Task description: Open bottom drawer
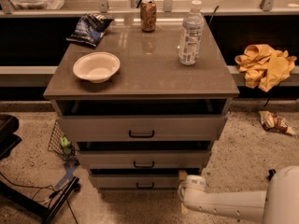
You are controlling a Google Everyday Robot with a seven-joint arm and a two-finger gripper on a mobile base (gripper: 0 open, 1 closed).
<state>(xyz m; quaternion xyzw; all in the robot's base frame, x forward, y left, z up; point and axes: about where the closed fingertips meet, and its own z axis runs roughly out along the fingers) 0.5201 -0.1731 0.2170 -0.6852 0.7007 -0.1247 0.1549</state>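
Note:
The bottom drawer (140, 181) is the lowest and smallest-looking of three grey-beige fronts on the cabinet, with a small black bar handle (145, 185). A dark gap shows above its front, as with the two drawers above. My gripper (185, 183) sits low at the right end of the bottom drawer's front, close to the cabinet's lower right corner. The white arm (229, 204) reaches in from the bottom right.
The cabinet top (140, 73) holds a white bowl (96, 66), a water bottle (190, 34), a can (148, 15) and a chip bag (89, 28). A yellow cloth (266, 65) lies on the right ledge. A wrapper (275, 122) and black cables (28, 190) lie on the floor.

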